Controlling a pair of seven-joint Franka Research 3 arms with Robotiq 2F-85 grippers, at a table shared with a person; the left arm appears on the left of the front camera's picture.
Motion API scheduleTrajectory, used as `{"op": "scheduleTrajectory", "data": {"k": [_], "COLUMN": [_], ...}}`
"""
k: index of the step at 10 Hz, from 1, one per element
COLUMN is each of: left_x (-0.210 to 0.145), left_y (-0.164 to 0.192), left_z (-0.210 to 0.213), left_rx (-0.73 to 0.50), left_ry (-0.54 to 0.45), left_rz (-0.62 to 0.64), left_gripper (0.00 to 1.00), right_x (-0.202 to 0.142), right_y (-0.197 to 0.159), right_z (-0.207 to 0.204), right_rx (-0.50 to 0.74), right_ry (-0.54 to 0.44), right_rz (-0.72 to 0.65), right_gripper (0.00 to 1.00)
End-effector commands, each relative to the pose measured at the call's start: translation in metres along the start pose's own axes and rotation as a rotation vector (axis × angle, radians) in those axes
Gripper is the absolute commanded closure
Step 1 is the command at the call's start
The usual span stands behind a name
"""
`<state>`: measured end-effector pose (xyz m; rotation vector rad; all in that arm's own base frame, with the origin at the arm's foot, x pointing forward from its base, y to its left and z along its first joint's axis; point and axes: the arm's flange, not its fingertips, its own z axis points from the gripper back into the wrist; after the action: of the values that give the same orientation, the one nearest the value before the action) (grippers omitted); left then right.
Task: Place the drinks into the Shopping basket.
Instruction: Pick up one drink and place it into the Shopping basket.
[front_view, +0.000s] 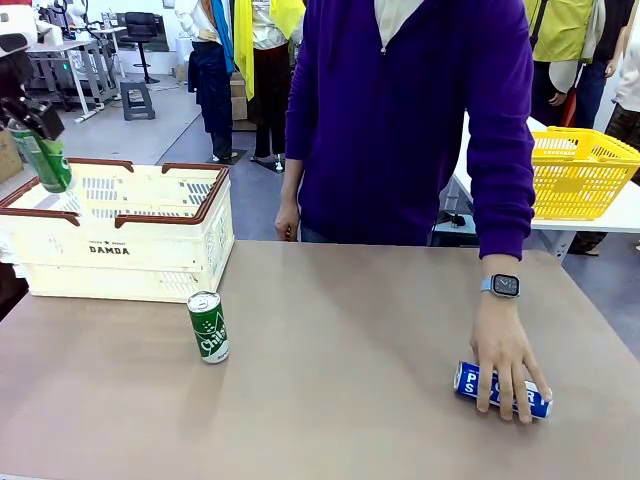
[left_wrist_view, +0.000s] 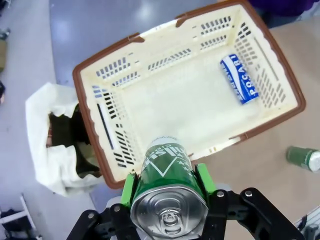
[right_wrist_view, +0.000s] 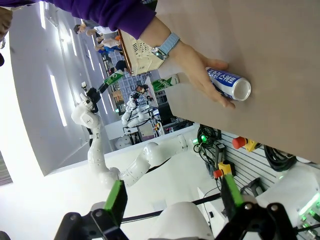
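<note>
The cream-white Shopping basket with a brown rim stands at the table's far left. My left gripper hangs above the basket's left end, shut on a tilted green can. In the left wrist view that green can sits between the green pads over the basket's near rim, and a blue can lies inside. A second green can stands upright on the table in front of the basket. A person's hand rests on another blue can lying at the right. My right gripper is open, off the table's edge.
A yellow mesh basket sits on another table at the far right. A white bag lies on the floor beside the Shopping basket. The person stands at the far side, middle. Bare tabletop stretches between the upright green can and the hand.
</note>
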<state>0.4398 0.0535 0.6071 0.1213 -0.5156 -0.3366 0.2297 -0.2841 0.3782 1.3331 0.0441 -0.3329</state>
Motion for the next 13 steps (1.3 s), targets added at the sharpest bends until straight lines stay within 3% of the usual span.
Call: {"op": "scheduleTrajectory", "data": {"k": [1,2,5,8,13], "left_x": [0.003,0.014,0.057,0.075,0.068], "left_y": [-0.003,-0.005,0.025,0.033,0.007], "left_z": [-0.012,-0.028,-0.083,-0.152,-0.245], "left_rx": [-0.004,0.028,-0.023,-0.127,-0.152], "left_ry": [0.007,-0.041,-0.075,0.09,0.274], "left_rz": [0.019,-0.004,0.11,0.146,0.163], "left_gripper": [1.0,1.0,1.0,1.0,1.0], "right_x": [-0.001,-0.001,-0.001,-0.001,-0.001], "right_y": [0.002,0.002,0.002,0.002,0.002], "right_z": [-0.003,-0.003,-0.003,-0.003,-0.003], "right_rx": [-0.012,-0.012,-0.012,-0.012,-0.012], "right_ry": [-0.007,-0.007,-0.007,-0.007,-0.007], "right_rz": [0.0,0.0,0.0,0.0,0.0], "right_gripper": [0.0,0.0,0.0,0.0,0.0]}}
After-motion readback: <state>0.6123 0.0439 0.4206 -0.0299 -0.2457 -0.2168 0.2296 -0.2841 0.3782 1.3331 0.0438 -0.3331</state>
